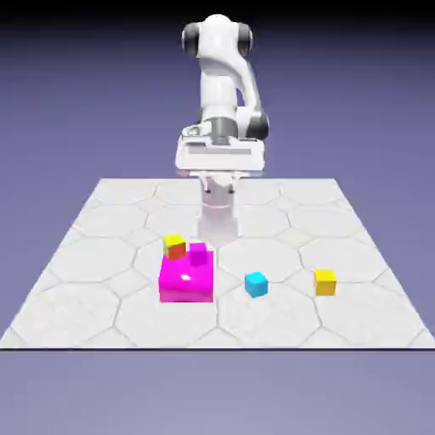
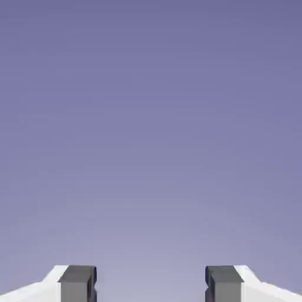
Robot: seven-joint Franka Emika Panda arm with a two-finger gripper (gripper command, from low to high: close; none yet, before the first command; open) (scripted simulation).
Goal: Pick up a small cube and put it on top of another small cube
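Near the table's [image 1: 102,255] middle, the cyan cube [image 1: 256,284] sits between the big magenta block [image 1: 186,281] and a yellow cube [image 1: 324,281]; the gripper [image 2: 150,283] gapes empty.

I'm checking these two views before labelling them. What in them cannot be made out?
- Hand view: only backdrop between the pincer fingertips; table and cubes are out of frame.
- Exterior view: the big magenta block is partly hidden by the yellow-and-orange cube and small magenta cube on top of it.
- Exterior view: the fingertips are hidden behind the hand.
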